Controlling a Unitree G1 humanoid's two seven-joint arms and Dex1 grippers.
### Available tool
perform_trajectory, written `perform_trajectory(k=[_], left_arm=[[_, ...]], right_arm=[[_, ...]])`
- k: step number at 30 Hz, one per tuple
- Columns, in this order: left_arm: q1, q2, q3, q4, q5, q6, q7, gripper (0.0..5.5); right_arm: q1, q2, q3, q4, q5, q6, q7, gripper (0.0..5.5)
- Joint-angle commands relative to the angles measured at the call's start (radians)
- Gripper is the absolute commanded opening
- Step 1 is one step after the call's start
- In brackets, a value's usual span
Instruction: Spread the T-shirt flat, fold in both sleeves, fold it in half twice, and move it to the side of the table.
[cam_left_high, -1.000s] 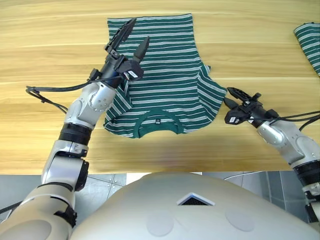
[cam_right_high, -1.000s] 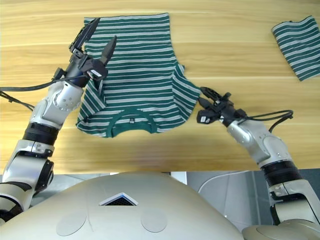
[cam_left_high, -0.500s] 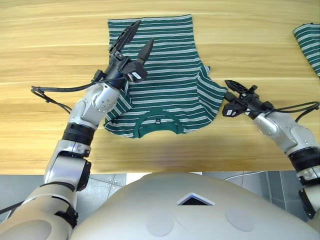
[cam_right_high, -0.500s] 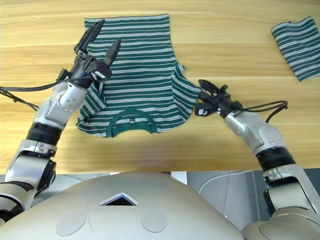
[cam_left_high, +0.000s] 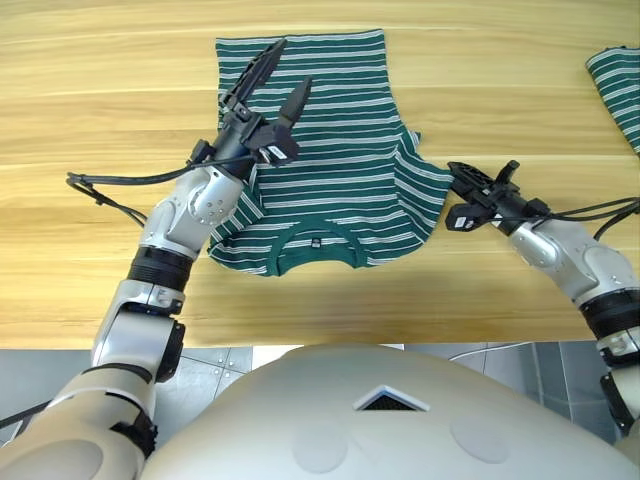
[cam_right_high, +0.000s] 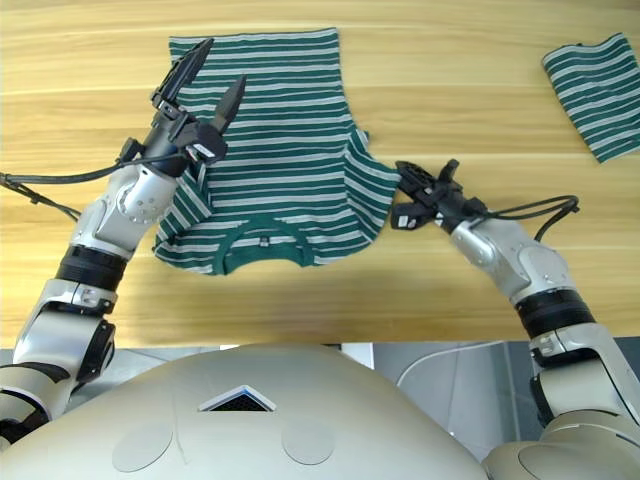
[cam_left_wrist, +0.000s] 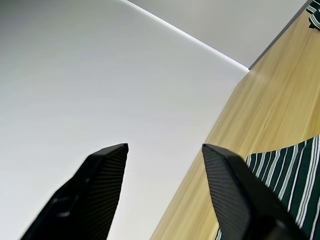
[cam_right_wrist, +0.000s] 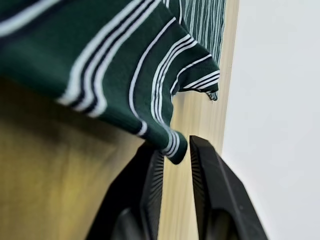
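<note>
The right gripper (cam_right_wrist: 175, 146) is closing on the corner of the T-shirt's right sleeve (cam_left_high: 425, 185), its two black fingers (cam_right_wrist: 150, 185) still slightly apart with the striped cuff between them and the cloth slightly off the wood. That arm comes in low from the table's near right side, and the gripper meets the sleeve where it juts out to the robot's right.

The left gripper (cam_left_high: 288, 68) hangs spread wide above the left half of the shirt, with nothing between its fingers, its tips pointing towards the far edge of the table.

The T-shirt (cam_left_high: 330, 150), dark green with pale stripes, lies on the middle of the wooden table (cam_left_high: 100, 90). Its long axis runs from the near edge to the far edge: the collar (cam_left_high: 315, 240) faces the robot and the straight hem (cam_left_high: 300, 40) points away. The body lies mostly flat (the left sleeve sits bunched under the left arm, so its lay cannot be made out).

Well apart, at the table's far right, lies a second piece of the same striped cloth (cam_right_high: 595, 90).
</note>
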Motion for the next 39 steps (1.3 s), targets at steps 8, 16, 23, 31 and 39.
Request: perform_trajectory(k=[8,16,23,31,39], left_arm=[[0.038,0.007,-0.005,-0.104,0.013,0.027,-0.025,2.78],[0.047,0.01,-0.001,-0.126,0.015,0.039,-0.034,2.78],[0.034,0.012,0.006,-0.095,0.007,0.032,-0.028,2.78],[0.032,0.026,0.03,-0.054,-0.016,0.025,-0.014,2.78],[0.027,0.023,0.035,-0.026,-0.011,0.013,-0.003,2.78]], right_arm=[[0.094,-0.006,0.058,0.054,-0.05,0.03,0.074,0.02],[0.094,-0.008,0.058,0.048,-0.043,0.005,0.069,0.02],[0.113,0.0,0.021,0.008,0.004,-0.012,0.044,0.02],[0.121,0.089,-0.106,-0.111,0.153,-0.028,-0.016,0.02],[0.101,0.143,-0.11,-0.121,0.142,-0.038,-0.001,0.02]])
